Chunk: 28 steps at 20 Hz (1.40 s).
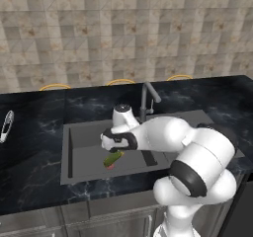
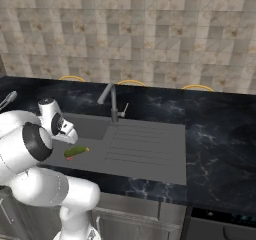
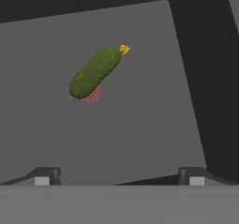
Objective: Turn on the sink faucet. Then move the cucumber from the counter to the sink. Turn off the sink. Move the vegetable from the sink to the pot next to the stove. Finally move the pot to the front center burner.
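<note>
Pincer (image 3: 119,174) spread wide, empty, apart from cucumber (image 3: 94,71).

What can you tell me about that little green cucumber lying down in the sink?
The cucumber is a small oblong vegetable, green and slightly mottled, with a yellow tip at one end. It lies flat on the floor of the dark grey sink, its other end partly over the small red round object. The open claw hangs above, not touching it.
</note>
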Available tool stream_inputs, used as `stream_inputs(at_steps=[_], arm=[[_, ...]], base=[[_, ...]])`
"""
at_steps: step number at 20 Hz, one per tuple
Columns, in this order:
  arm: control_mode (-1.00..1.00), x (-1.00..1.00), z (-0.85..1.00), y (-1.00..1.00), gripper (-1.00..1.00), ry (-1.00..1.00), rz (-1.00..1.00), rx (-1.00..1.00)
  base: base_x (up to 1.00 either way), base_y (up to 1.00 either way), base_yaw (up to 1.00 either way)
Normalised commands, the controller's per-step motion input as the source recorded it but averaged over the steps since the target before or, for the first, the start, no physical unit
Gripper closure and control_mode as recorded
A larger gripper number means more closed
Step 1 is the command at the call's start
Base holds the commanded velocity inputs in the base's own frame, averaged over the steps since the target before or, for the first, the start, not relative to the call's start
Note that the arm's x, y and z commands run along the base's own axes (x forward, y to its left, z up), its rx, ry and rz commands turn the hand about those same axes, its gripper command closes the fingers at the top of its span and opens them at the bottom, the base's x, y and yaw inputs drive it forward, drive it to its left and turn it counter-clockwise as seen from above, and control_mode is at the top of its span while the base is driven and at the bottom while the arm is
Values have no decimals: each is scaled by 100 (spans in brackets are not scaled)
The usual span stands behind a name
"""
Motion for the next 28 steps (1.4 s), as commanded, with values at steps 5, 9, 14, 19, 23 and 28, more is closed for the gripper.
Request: stream_inputs(at_steps=[5,9,14,19,23,28], arm=[[-100,42,-41,0,-100,1,-22,0],[-100,39,-25,0,-100,6,-16,0],[-100,43,-24,5,-100,6,-13,0],[-100,41,-28,8,-100,4,-9,0],[-100,30,-36,4,-100,1,-10,0],[-100,14,-44,0,-100,0,-11,0]], base=[[0,0,0],[0,0,0],[0,0,0],[0,0,0],[0,0,0],[0,0,0]])
